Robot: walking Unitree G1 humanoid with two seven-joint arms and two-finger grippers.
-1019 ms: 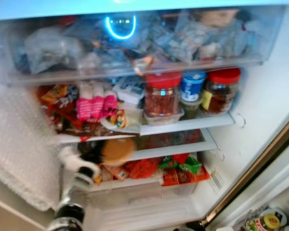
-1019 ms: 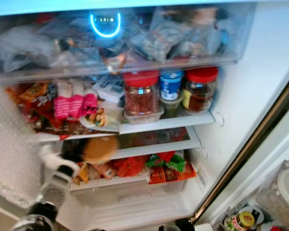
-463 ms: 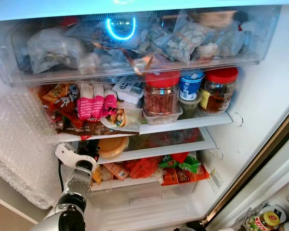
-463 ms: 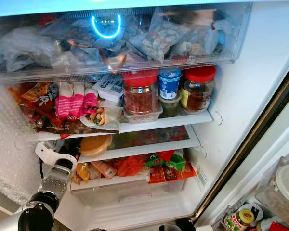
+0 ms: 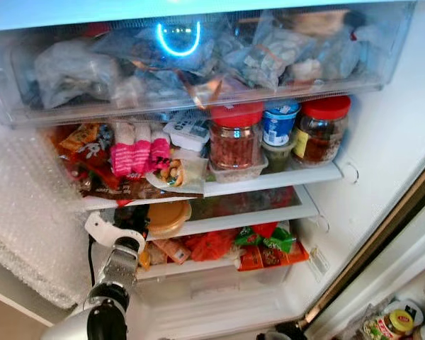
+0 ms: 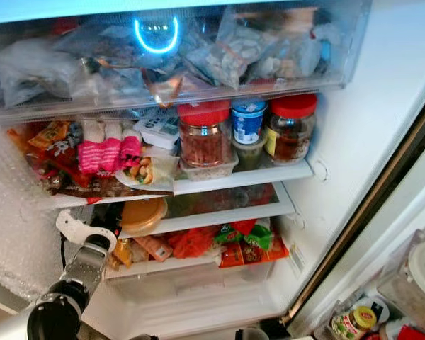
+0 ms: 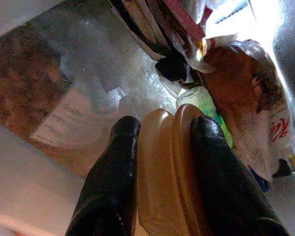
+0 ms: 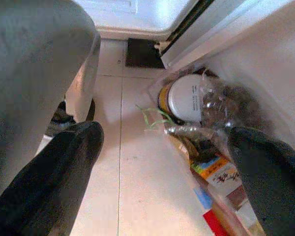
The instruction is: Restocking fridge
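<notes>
Left gripper (image 7: 160, 125) clamps the tan lidded container (image 5: 166, 216) beneath the red-lidded jar (image 5: 236, 137) (right gripper (image 8: 164, 140) hangs wide open, empty)

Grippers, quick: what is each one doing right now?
Left gripper: shut on the tan lidded container, at the fridge shelf.
Right gripper: open, holding nothing.

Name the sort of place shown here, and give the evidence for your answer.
Most likely a home kitchen, seen at an open fridge: shelves crowded with red-lidded jars and food packets, a clear drawer of bagged food above. The left pincer grips a tan lidded container at a lower shelf.
</notes>
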